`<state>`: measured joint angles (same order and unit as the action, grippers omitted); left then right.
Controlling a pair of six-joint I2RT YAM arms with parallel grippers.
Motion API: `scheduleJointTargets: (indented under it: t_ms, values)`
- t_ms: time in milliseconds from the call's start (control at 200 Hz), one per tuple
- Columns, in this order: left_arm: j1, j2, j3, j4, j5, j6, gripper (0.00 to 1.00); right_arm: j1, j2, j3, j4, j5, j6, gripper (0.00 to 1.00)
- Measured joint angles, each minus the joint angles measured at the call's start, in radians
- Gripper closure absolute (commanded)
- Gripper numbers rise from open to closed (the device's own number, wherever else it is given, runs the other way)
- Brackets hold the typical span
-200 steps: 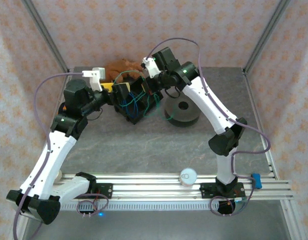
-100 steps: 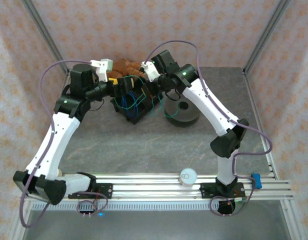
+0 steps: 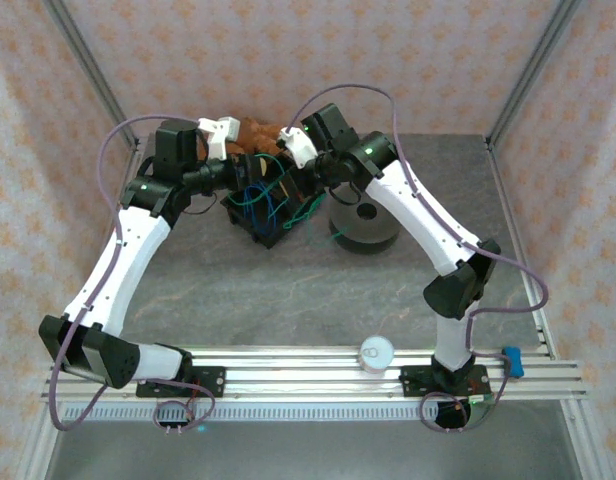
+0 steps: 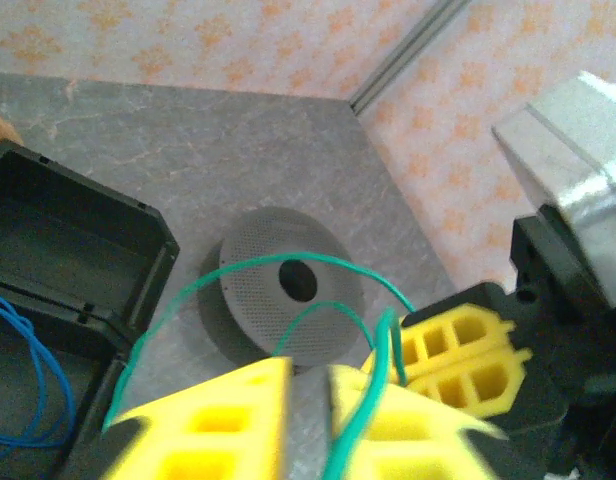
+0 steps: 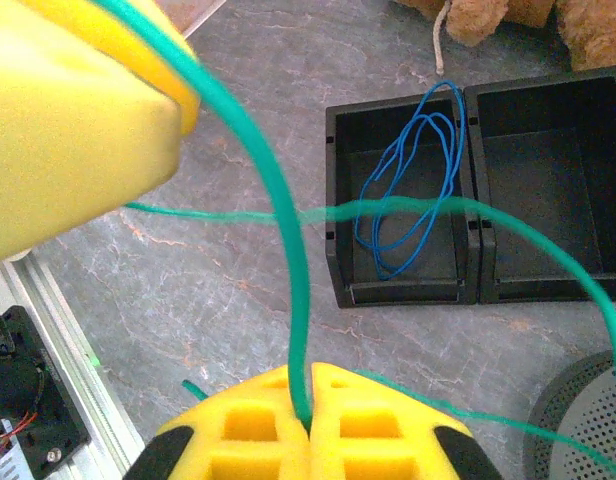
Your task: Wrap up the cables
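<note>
Right wrist view: the right pincer (image 5: 308,400) has its yellow fingers pressed together on the green cable (image 5: 278,200), which rises from the seam between them and curves off toward the upper left. Another stretch of green crosses level in front of two black bins (image 5: 403,292) that stand joined side by side on the grey counter (image 5: 208,280). The blue cable (image 5: 408,190) lies in loose loops inside the bin nearer that view's left. The grey spool (image 5: 588,425) sits at the lower right corner, and a brown plush toy (image 5: 548,20) lies beyond the bins. In the left wrist view the left pincer (image 4: 310,400) has its fingers drawn in on the same green strand, with a thin slit between them. A green loop arches above the spool, which lies flat on the counter just beside the bins.
</note>
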<state>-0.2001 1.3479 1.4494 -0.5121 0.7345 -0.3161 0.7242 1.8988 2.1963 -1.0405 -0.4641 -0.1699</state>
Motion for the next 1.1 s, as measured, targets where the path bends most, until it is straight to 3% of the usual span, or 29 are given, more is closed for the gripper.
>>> scheduleJointTargets:
  t_ms: [205,250,285,335,420,501,926,1096]
  values:
    - [0.000,-0.005,-0.018,0.038,0.003,-0.037,1.00,0.004,0.000,-0.014,0.016,-0.007,0.001,1.00]
    - [0.000,-0.006,-0.029,0.053,0.003,-0.051,0.80,0.006,0.000,-0.019,0.021,-0.008,0.003,1.00]
    - [0.000,-0.009,-0.040,0.065,0.003,-0.060,0.56,0.006,0.000,-0.023,0.027,-0.010,0.005,1.00]
    - [0.004,-0.014,-0.060,0.080,0.003,-0.061,0.33,0.006,0.000,-0.025,0.031,-0.021,0.013,1.00]
    - [0.005,-0.024,-0.084,0.090,0.002,-0.061,0.12,0.008,0.000,-0.026,0.032,-0.042,0.019,1.00]
    - [0.005,-0.032,-0.090,0.087,-0.002,-0.051,0.01,0.010,0.002,-0.024,0.031,-0.061,0.024,1.00]
    - [0.098,-0.026,-0.036,0.006,0.040,0.003,0.01,0.034,0.084,0.016,0.030,-0.132,0.024,1.00]
    - [0.103,-0.014,-0.037,0.015,0.096,-0.014,0.19,0.032,0.090,0.029,0.013,-0.142,0.023,1.00]
